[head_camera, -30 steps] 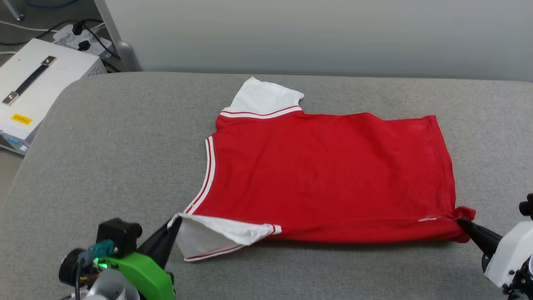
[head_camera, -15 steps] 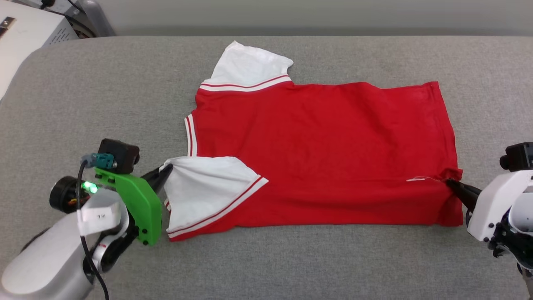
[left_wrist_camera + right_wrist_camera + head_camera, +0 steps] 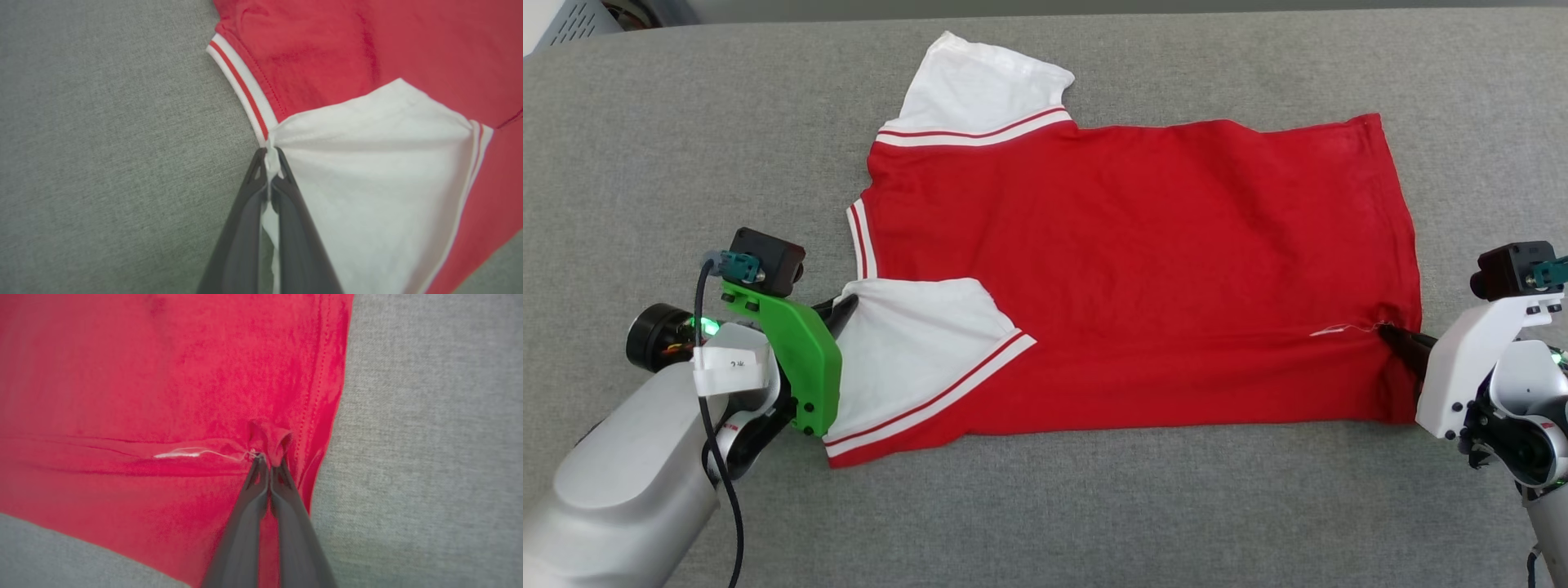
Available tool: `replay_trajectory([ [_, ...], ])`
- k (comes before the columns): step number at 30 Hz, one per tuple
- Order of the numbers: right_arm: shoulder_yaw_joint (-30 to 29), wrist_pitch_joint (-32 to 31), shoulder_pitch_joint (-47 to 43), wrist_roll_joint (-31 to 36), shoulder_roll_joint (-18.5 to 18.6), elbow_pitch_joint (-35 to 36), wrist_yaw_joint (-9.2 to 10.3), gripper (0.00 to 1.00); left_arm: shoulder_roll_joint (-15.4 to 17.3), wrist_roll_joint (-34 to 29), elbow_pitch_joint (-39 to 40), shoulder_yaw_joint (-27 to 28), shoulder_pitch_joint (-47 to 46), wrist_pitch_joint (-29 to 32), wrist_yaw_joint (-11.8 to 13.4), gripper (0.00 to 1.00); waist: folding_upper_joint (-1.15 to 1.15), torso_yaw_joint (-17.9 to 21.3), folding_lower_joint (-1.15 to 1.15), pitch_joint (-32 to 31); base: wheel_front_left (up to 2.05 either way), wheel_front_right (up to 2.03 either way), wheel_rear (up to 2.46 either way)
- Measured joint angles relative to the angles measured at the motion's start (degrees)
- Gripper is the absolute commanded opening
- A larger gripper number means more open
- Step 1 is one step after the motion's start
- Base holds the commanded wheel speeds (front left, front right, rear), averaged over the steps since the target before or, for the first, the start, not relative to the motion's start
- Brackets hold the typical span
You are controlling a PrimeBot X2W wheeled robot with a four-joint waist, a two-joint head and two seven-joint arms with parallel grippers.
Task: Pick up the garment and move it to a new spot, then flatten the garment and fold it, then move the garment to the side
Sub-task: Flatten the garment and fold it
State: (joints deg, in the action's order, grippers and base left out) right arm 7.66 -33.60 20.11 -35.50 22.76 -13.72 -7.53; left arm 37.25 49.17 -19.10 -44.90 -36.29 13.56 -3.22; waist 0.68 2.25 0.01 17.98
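Observation:
The garment (image 3: 1143, 269) lies back-up on the grey padded surface, collar to the left and hem to the right, its near edge folded up over the body. My left gripper (image 3: 849, 304) is shut on the white near sleeve by the striped collar trim (image 3: 245, 87), and that sleeve (image 3: 380, 183) lies folded over the red cloth. At the hem, my right gripper (image 3: 1387, 331) is shut on a small bunch of red fabric (image 3: 267, 443). A white thread or label edge (image 3: 179, 454) runs along the fold there. The far sleeve (image 3: 980, 86) lies flat at the top.
The grey padded surface (image 3: 686, 131) spreads out to the left, right and front of the garment. A pale box corner (image 3: 560, 20) shows at the top left, beyond the surface edge.
The camera has tilted down. Both grippers carried the garment's near edge away from me, so the near sleeve and a lower strip now lie folded over the red body.

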Motion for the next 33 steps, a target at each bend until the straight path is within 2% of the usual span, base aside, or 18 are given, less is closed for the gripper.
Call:
replay_trajectory([
  [1,0.29,0.37,0.23,0.03,0.03,-0.41,0.0,0.25,-0.44,-0.54,-1.05,-0.2,-0.36,-0.52,-0.07,0.77,0.0,-0.05,0.0,0.02,0.0,0.0,0.0],
  [2,0.46,1.07,0.38,0.07,0.03,-0.71,0.0,1.0,-0.81,-1.03,-2.05,-0.55,-0.59,-0.79,-0.13,1.0,0.0,-0.11,0.0,-0.06,0.0,0.0,0.0],
  [8,1.27,4.94,1.05,-0.62,0.24,-0.93,0.0,1.0,-3.76,-0.96,-7.22,0.27,-0.73,-5.95,-0.32,1.0,0.0,-0.63,0.0,-1.65,0.0,0.0,0.0],
  [13,1.46,7.59,1.12,-0.52,1.21,0.67,0.0,1.0,-4.8,0.35,-9.58,2.81,-0.53,-10.96,0.46,1.0,0.0,-1.12,0.0,-3.94,0.0,0.0,0.0],
  [20,0.29,10.21,-2.49,5.59,1.37,4.53,0.0,1.0,-4.24,3.42,-6.73,6.58,3.53,-15.49,3.99,1.0,0.0,-2.05,0.0,-7.97,0.0,0.0,0.0],
  [24,-4.61,5.37,-6.14,7.81,-1.45,7.01,0.0,1.0,-2.89,4.48,-0.91,7.27,8.55,-14.46,7.47,1.0,0.0,-2.72,0.0,-9.91,0.0,0.0,0.0],
  [33,-14.13,-10.8,-13.86,15.64,-10.25,20.63,0.0,1.0,1.75,6.26,17.46,5.91,19.46,-8.67,18.58,1.0,0.0,-3.79,-0.01,-10.17,0.0,0.0,0.0],
])
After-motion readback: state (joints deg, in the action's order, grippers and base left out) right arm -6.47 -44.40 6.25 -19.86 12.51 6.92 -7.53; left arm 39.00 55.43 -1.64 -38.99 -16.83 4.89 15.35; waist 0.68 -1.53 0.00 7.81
